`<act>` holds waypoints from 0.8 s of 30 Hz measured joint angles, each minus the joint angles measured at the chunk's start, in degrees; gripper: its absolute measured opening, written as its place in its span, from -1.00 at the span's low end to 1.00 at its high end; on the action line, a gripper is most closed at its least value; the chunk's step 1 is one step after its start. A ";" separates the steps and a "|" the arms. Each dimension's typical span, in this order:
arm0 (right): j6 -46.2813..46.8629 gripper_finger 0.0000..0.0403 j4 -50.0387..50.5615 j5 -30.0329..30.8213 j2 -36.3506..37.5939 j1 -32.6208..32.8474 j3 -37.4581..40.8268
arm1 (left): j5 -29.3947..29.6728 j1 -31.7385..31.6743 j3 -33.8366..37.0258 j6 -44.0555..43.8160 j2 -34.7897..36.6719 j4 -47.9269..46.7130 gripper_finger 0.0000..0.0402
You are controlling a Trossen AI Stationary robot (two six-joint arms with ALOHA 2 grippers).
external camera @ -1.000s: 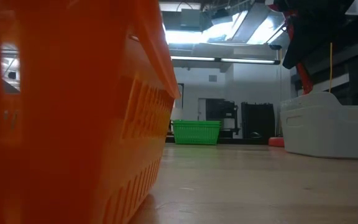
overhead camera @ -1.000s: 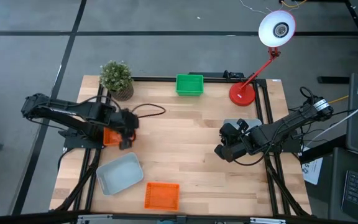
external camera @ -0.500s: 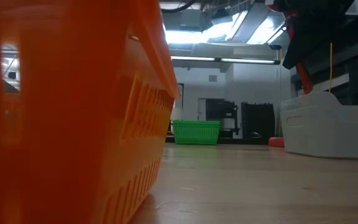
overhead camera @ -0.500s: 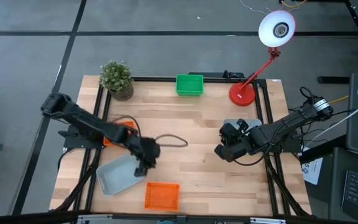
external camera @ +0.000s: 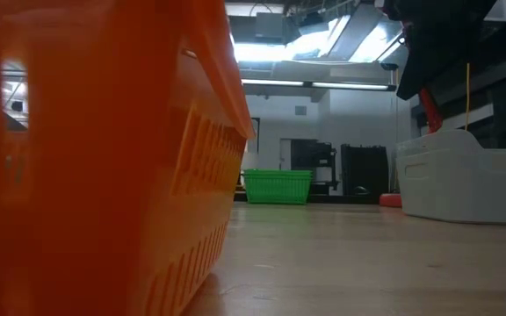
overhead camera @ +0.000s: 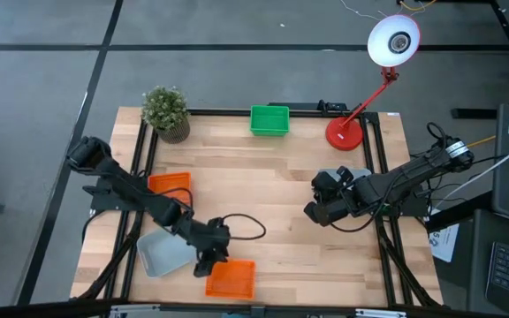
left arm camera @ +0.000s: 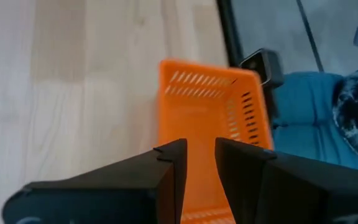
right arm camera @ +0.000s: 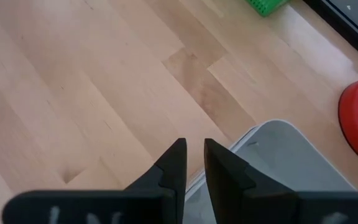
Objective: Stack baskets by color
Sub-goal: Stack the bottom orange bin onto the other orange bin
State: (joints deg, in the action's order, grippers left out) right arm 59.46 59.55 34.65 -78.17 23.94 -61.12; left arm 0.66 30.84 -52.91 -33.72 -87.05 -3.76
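Note:
An orange basket (overhead camera: 231,278) sits at the table's near edge and fills the left of the low view (external camera: 104,158). My left gripper (overhead camera: 210,262) hovers at that basket's left end, open by a narrow gap (left arm camera: 197,155), touching nothing. A pale grey basket (overhead camera: 164,251) lies under my left arm. A second orange basket (overhead camera: 168,184) rests at the left, and a green basket (overhead camera: 269,120) at the far edge. My right gripper (overhead camera: 313,212) hangs, slightly open (right arm camera: 194,152), above the corner of another grey basket (right arm camera: 272,162).
A potted plant (overhead camera: 166,110) stands at the far left corner and a red lamp (overhead camera: 344,132) at the far right. A black cable (overhead camera: 244,226) loops off my left arm. Bare wood lies in the table's middle between the arms.
My left gripper has swung from the orange basket at the left, over the grey basket, toward the table's near edge and the near orange basket, sinking and tipping downward. The left orange basket stays where it was.

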 joint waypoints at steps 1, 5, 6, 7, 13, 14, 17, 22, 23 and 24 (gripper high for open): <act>-0.01 -0.72 0.00 -0.30 0.00 0.03 0.00 | 0.98 0.65 -1.20 0.80 -0.02 -0.89 -0.62; 0.32 -0.72 -0.04 -0.85 0.00 0.18 0.00 | 3.94 2.43 -7.86 4.08 -0.48 -10.23 -0.62; 0.41 -0.72 -0.10 -1.11 0.00 0.18 0.00 | 4.53 2.46 -9.46 4.23 -1.17 -13.48 -0.62; 0.44 -0.72 -0.18 -1.31 0.00 0.18 0.00 | 4.94 2.41 -10.72 4.31 -1.82 -16.58 -0.62; 0.41 -0.72 -0.84 -1.78 0.02 0.18 0.00 | 2.93 0.42 -13.30 5.41 -4.85 -23.10 -0.52; 0.40 -0.72 -0.92 -1.82 0.02 0.18 0.00 | 2.23 0.09 -13.28 5.74 -5.72 -22.83 -0.49; 0.35 -0.72 -1.31 -1.85 0.04 0.18 0.00 | 0.28 -0.69 -13.28 5.76 -7.76 -22.85 -0.39; 0.22 -0.72 -1.29 -1.83 0.04 0.18 0.00 | -1.30 -0.79 -13.26 4.95 -10.80 -20.46 -0.29; 0.20 -0.72 -1.29 -1.83 0.04 0.18 0.00 | -1.48 -0.65 -13.26 4.36 -11.14 -19.66 -0.28; 0.18 -0.72 -1.27 -1.83 0.04 0.18 0.00 | -1.60 -0.54 -13.26 4.03 -11.37 -19.26 -0.27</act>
State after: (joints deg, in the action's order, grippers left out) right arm 59.64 58.28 32.82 -78.13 24.12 -61.12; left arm -0.94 30.31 -66.17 -29.69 -98.42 -23.02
